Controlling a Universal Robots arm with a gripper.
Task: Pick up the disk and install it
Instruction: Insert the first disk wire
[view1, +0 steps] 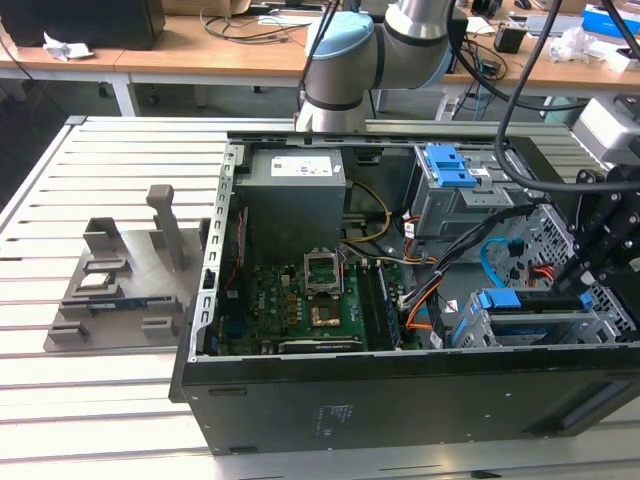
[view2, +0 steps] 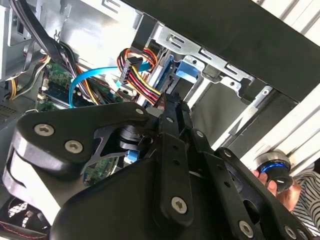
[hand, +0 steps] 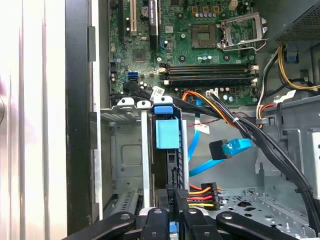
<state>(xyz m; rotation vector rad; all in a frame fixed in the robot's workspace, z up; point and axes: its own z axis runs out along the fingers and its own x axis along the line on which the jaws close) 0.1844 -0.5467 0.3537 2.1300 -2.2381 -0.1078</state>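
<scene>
Disk (hand: 166, 165) seated edge-on in drive cage (hand: 127, 150) of computer case (view1: 400, 400); jaws of gripper (hand: 171, 200) closed on its rear edge; insertion judged nearly complete, release outstanding.

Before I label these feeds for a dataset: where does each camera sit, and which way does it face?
Exterior view: off the arm, above the open computer case, facing the arm behind it; pincer at the exterior view's right.
First wrist view: on the arm, looking past the pincer at the disk in its bay, motherboard beyond.
Second wrist view: on the arm, behind the pincer linkage, facing the bay.
Both wrist views share the red-yellow cable bundle.
</scene>
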